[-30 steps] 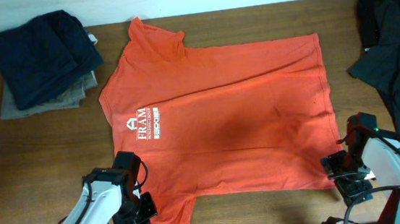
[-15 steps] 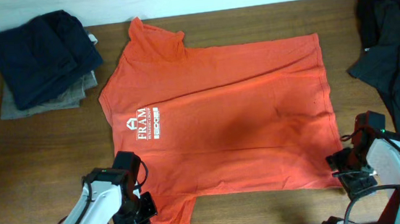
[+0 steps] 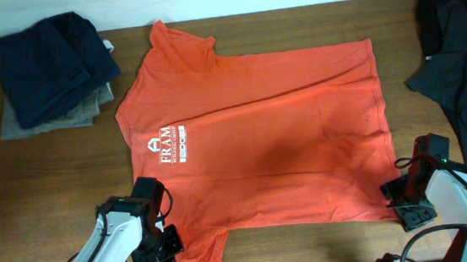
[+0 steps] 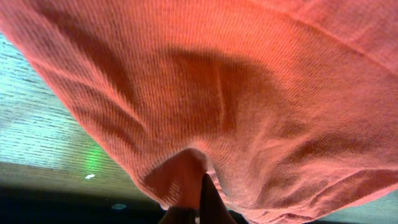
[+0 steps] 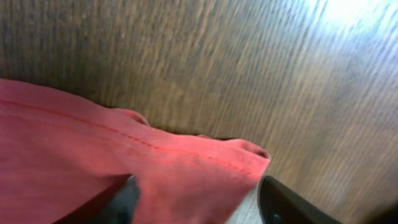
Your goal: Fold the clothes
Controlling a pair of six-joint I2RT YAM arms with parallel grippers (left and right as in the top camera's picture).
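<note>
Plainly we have folded nothing yet: the shirt lies flat, left jaws pinching its sleeve, right jaws spread wide.

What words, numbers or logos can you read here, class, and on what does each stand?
"FRAM": large white print on the red-orange cotton T-shirt, sideways in the overhead view.
Smaller white lines beside it: too small to read.
No other text shows.

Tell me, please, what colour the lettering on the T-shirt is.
White lettering on the red-orange T-shirt, seen best in the overhead view.
</note>
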